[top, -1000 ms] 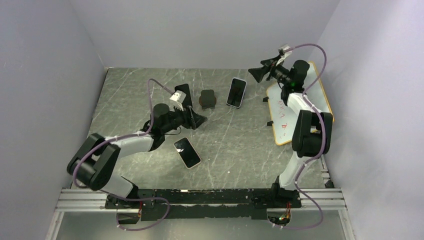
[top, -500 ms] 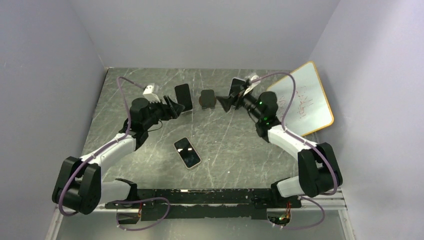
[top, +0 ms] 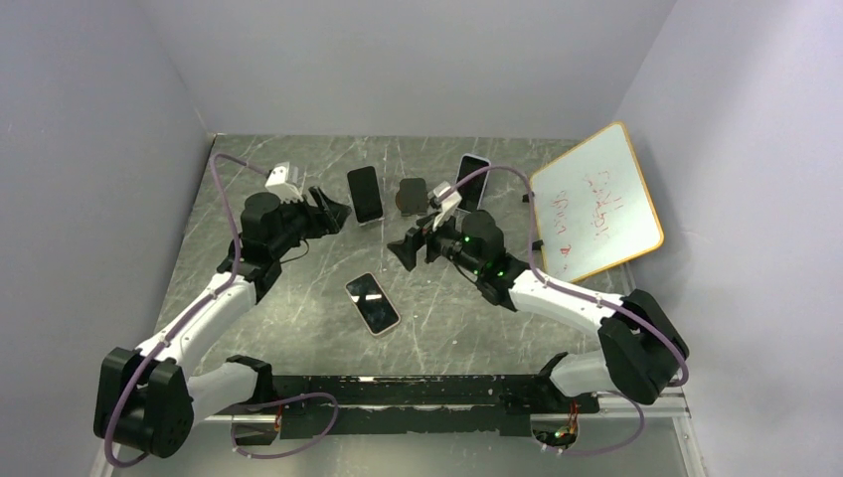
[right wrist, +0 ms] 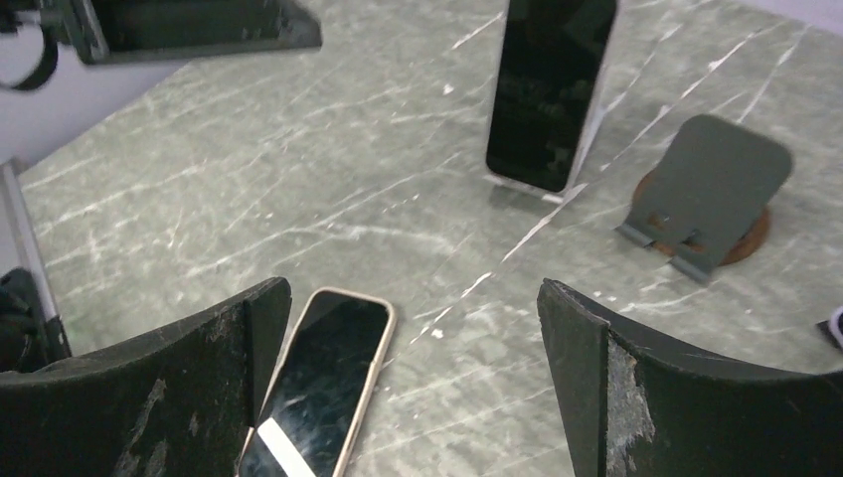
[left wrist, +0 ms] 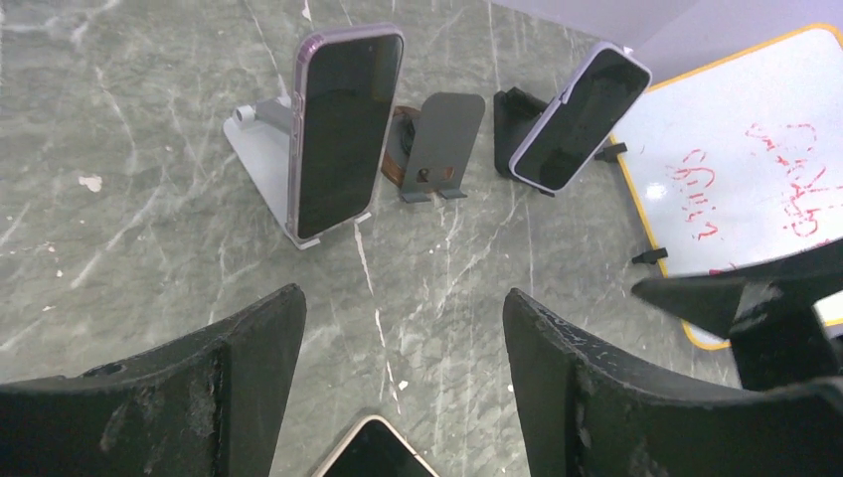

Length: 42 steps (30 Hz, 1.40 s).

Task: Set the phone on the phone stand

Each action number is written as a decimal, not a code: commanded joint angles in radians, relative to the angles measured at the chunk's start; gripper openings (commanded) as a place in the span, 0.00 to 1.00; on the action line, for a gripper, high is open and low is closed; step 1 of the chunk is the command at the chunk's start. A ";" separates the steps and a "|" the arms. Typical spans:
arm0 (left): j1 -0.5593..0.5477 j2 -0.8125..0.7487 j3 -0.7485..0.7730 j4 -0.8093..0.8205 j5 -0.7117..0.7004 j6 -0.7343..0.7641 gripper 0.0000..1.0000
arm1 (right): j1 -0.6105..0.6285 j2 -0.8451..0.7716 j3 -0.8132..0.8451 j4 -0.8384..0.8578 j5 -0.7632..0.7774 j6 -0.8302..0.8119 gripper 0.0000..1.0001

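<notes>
Tabletop scene with two arms over a grey marbled table (top: 298, 338). Left gripper (top: 333, 212) – fingers spread, nothing between them – is raised above the far left part of the table and faces the row of stands. Right gripper (top: 406, 250) is likewise wide apart and holds nothing, poised above the middle of the table, just nearer the arm bases than the empty stand (top: 413, 196). Flat phone (top: 373, 303), gold-rimmed, lies screen up on the marble between the two arms, well apart from all three stands. In the right wrist view it lies close beside one finger, under the span of the gripper (right wrist: 413, 293), untouched. The empty stand is a dark grey plate tilted back on a round brown base, set between two occupied stands. On one side the first propped phone (left wrist: 343, 129) leans screen outward on a silver stand (left wrist: 260, 149). On the other, the second propped phone (left wrist: 579, 119) leans on a black stand (left wrist: 515, 107). Whiteboard (top: 596, 199) – orange-rimmed, marked in red – leans at the right edge of the table, beside the second propped phone. Only a corner of the flat phone shows at the bottom of the left wrist view, between the fingers (left wrist: 249, 368)
</notes>
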 commanded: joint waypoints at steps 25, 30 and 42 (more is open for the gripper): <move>0.097 -0.036 0.040 -0.167 -0.081 0.010 0.85 | 0.393 0.136 -0.054 -0.087 0.266 0.019 1.00; 0.108 -0.025 0.024 -0.181 -0.089 -0.017 0.88 | 0.428 0.169 -0.048 -0.095 0.276 0.012 1.00; 0.120 -0.004 0.013 -0.198 -0.055 -0.028 0.88 | 0.436 0.343 0.061 -0.172 0.340 0.046 1.00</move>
